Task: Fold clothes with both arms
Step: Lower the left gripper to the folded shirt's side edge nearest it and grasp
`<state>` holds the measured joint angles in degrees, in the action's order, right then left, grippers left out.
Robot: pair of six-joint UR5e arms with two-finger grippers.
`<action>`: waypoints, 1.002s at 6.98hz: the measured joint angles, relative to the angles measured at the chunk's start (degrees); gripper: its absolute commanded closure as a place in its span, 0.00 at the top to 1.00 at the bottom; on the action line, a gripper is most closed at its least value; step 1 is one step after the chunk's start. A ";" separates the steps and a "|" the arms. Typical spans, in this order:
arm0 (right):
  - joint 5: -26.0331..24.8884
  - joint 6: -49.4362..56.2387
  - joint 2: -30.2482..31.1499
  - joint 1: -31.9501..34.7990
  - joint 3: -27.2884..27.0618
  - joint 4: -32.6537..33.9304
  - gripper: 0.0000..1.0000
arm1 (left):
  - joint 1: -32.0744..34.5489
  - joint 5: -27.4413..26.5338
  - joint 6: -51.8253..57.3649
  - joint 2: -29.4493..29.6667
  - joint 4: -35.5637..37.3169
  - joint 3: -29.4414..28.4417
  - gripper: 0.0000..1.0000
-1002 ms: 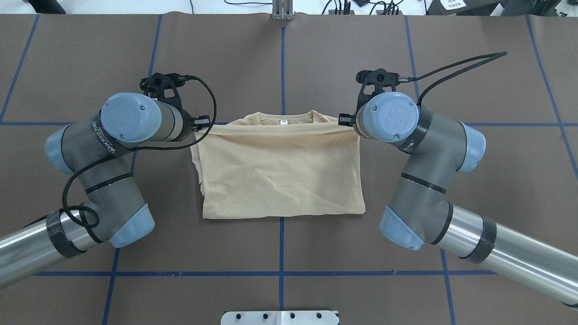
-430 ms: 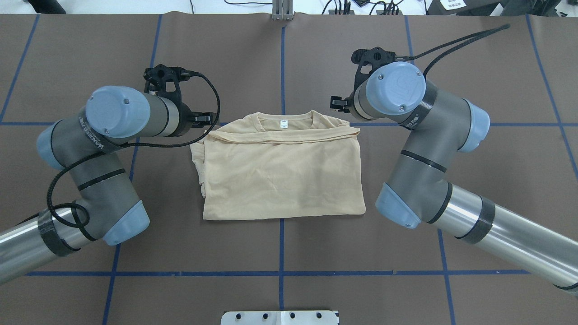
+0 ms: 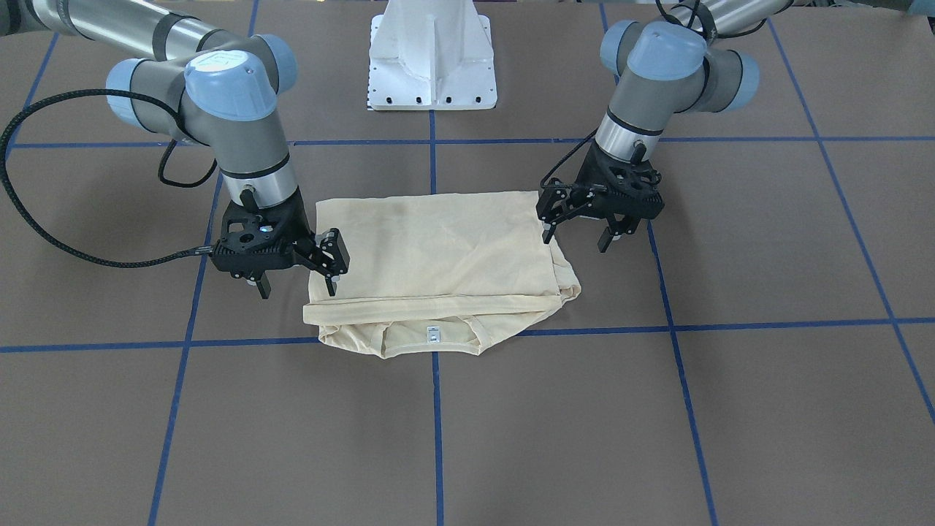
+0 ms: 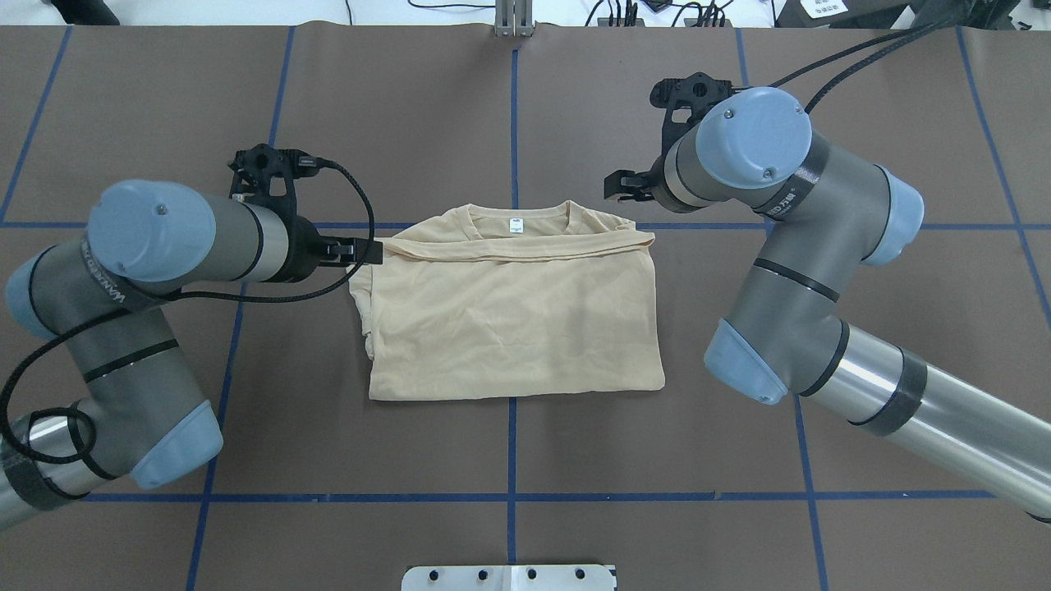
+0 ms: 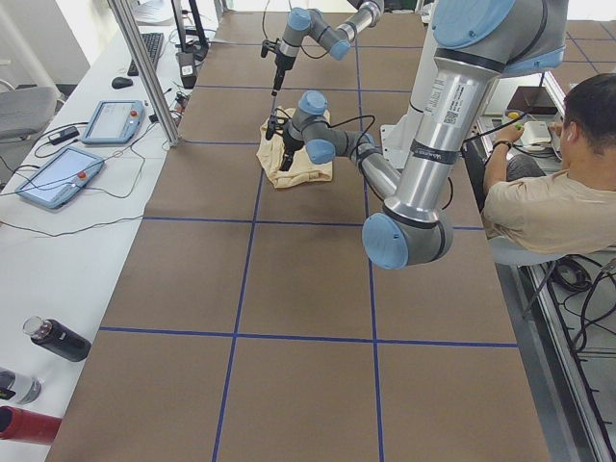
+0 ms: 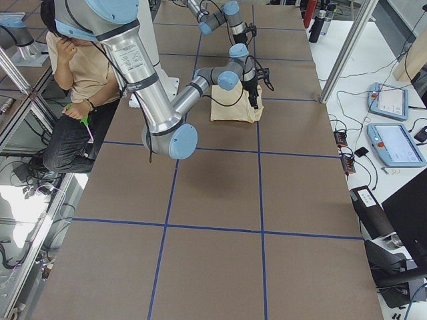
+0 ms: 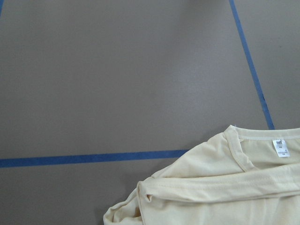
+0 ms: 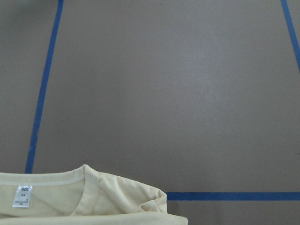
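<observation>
The cream-yellow shirt [image 4: 509,320] lies folded in a flat rectangle at the table's middle, plain side up, with its print hidden. Its collar and white neck label [image 4: 516,222] stick out past the folded edge on the far side. The shirt also shows in the front view [image 3: 438,248] and at the bottom of both wrist views [image 7: 225,197] [image 8: 70,197]. My left gripper [image 4: 361,249] [image 3: 575,235] is open and empty beside the shirt's left edge. My right gripper [image 4: 620,185] [image 3: 297,285] is open and empty, just off the shirt's far right corner.
The brown table top is marked with blue tape lines [image 4: 513,497]. The white pedestal base [image 3: 431,58] stands at the robot's side. A seated operator [image 5: 558,202] and side benches with tablets [image 6: 393,143] and bottles [image 5: 58,339] lie beyond the table.
Both grippers have let go of the folded edge near the collar and drawn away. The left arm moved up, the right gripper up and farther back. The shirt lies still.
</observation>
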<state>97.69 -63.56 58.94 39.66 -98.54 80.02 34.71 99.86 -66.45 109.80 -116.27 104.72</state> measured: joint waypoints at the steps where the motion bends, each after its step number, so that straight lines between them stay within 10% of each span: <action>1: 0.06 0.31 0.75 0.03 -0.95 0.00 1.00 | -3.26 -0.52 -2.53 -1.34 -1.23 0.60 1.00; 4: 0.04 0.45 1.32 0.06 -1.70 0.01 1.00 | -12.19 -5.35 -9.25 -3.15 -2.86 0.21 0.63; 7: -0.02 0.38 1.35 0.06 -1.81 -0.02 1.00 | -14.04 -6.03 -10.16 -3.13 -2.99 -1.14 0.55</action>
<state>97.67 -63.18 60.29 39.73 -100.36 80.00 20.67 93.83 -76.61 106.67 -119.26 103.58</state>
